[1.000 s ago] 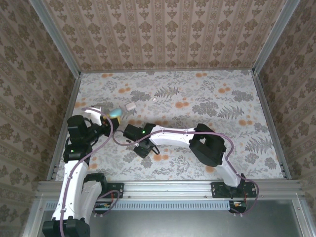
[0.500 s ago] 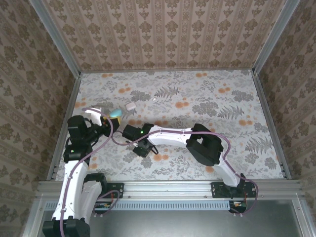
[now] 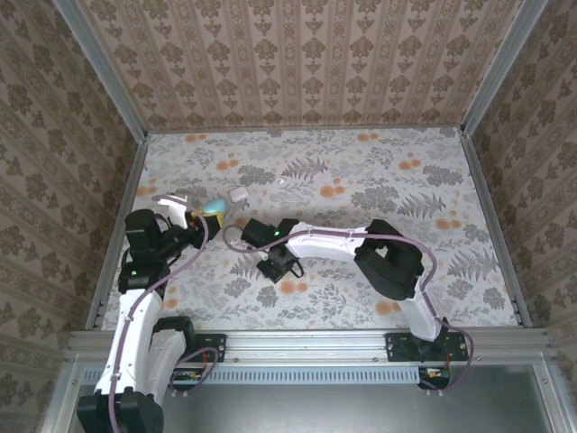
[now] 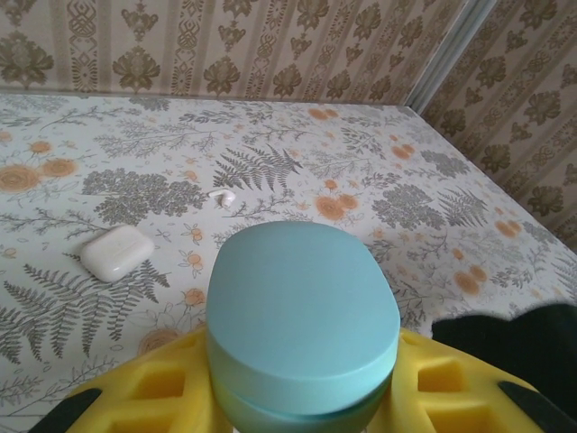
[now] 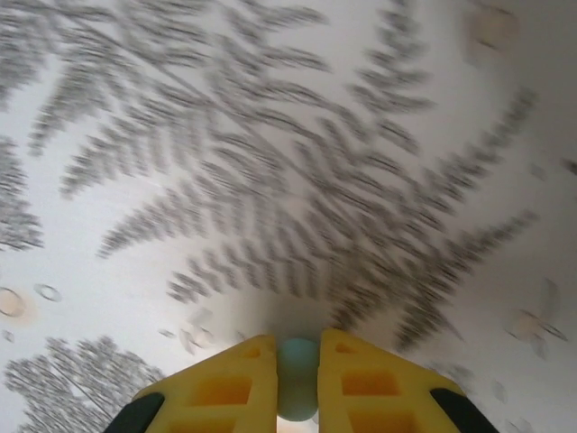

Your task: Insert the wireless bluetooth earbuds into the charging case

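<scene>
**Two arms, one teal set.** The left gripper [image 3: 200, 215] stands clamped on a teal case [image 3: 215, 207]. The pebble-shaped shell is wedged between its yellow fingers [image 4: 153, 392], smooth rounded top toward the wrist camera. The case is held well above the table; neither view settles whether its lid is up.

To the right of the teal case, and nearer the arms' bases, the right gripper [image 3: 273, 268] points down at the floral tabletop. Its wrist camera shows the two yellow jaws drawn together on a teal bud [image 5: 297, 383], a bean-sized piece that fills the narrow slot between the pads. The fern print beneath is smeared by blur. It cannot be told whether the bud touches the table. The bud is outside the teal case and apart from it, with a stretch of bare print between the two grippers.

Just beyond the teal case and a little to its right lies a white case [image 3: 238, 193]. It is flat on the table, closed, and touches nothing. Farther from the teal case in the same direction, past the white case, a white bud [image 3: 281, 181] lies alone on the print, clear of both cases. In the left wrist view the white case and white bud sit above the teal case's rounded top, the case to the left of the bud.
</scene>
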Robot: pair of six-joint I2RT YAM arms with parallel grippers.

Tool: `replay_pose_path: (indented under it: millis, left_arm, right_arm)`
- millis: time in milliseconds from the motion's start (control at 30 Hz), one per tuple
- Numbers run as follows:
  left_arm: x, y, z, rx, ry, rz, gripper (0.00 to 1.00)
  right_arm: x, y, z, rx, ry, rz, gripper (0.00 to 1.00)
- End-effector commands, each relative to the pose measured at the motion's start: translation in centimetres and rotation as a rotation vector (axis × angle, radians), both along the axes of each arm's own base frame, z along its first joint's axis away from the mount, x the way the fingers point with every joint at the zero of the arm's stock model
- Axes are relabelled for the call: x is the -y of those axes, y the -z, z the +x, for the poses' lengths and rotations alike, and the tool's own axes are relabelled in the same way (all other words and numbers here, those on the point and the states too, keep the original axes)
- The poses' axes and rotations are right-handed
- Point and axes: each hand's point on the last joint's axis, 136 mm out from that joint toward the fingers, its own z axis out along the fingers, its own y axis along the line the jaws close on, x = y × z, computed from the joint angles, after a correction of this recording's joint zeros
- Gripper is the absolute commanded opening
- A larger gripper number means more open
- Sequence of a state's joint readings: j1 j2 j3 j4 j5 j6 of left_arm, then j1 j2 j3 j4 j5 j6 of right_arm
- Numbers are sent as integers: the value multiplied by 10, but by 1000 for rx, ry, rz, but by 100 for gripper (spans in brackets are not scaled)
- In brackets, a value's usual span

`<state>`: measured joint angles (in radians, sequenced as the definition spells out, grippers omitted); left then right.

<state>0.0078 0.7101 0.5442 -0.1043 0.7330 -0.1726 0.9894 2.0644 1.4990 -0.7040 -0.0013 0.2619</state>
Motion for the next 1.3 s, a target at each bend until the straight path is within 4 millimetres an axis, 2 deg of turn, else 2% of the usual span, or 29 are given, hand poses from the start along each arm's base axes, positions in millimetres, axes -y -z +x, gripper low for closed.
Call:
replay_pose_path:
  millis: [0, 200, 300, 500, 567, 633, 733, 933, 1267]
  left_arm:
    - [8, -10, 1, 54, 44, -35, 14]
    - [28, -18, -2, 131, 137, -29, 15]
    - [43, -23, -6, 183, 195, -10, 15]
    - [75, -40, -16, 322, 305, 6, 15]
    - [84, -44, -18, 344, 337, 7, 15]
    - [91, -47, -19, 354, 363, 2, 15]
    - [100, -51, -20, 357, 395, -9, 15]
    - [108, -58, -27, 355, 438, -26, 14]
    - [117, -58, -39, 348, 489, -31, 14]
  right_arm:
    - [7, -34, 5, -5, 107, 112, 12]
    - [35, -81, 18, 7, 249, 221, 11]
    - [46, -118, 26, 29, 310, 302, 11]
    - [58, -205, 32, 134, 343, 479, 12]
    - [56, -229, 28, 152, 327, 550, 12]
    - [49, -246, 23, 143, 303, 616, 12]
    - [37, -259, 16, 105, 275, 698, 13]
    - [14, -256, 7, 40, 239, 746, 12]
    - [-6, -277, 15, 39, 194, 796, 13]
